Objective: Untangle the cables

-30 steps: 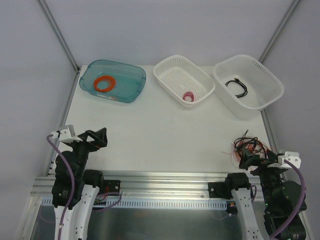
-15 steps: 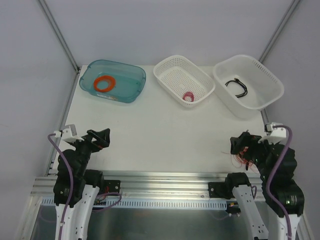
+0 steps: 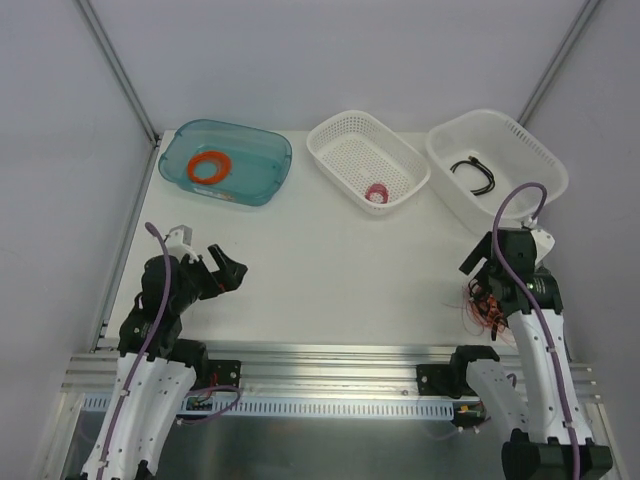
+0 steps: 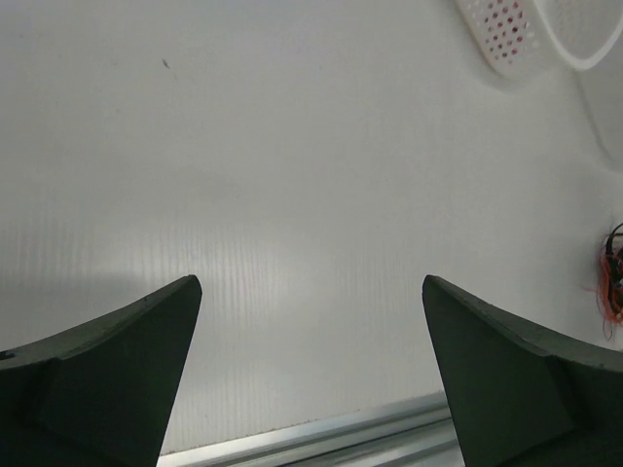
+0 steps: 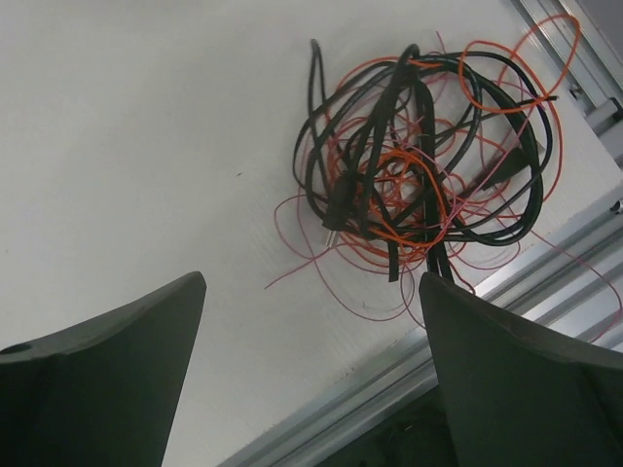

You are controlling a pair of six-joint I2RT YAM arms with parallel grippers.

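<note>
The cables [image 3: 486, 306] lie as one tangle of thin black, red and orange wires near the table's front right edge. The right wrist view shows the cables [image 5: 419, 165] close up, with loose red strands trailing toward the metal rail. My right gripper [image 3: 482, 280] hangs over the tangle; in its own view the right gripper [image 5: 311, 277] is open and holds nothing, and the tangle sits just beyond its right finger. My left gripper [image 3: 228, 268] is open over bare table at the left. In the left wrist view the left gripper [image 4: 311, 282] is empty, with the cables [image 4: 611, 282] at the far right edge.
At the back stand a teal bin [image 3: 270, 175] holding an orange ring [image 3: 210, 167], a white perforated basket [image 3: 335, 135] with a pink spool [image 3: 377, 193], and a white tub [image 3: 545, 165] with a black cable piece [image 3: 475, 175]. A metal rail [image 3: 320, 355] runs along the front edge.
The right arm has come down from beside the rail and now stands over the tangle. The left arm has swung inward and forward over the table. Both grippers stayed open.
</note>
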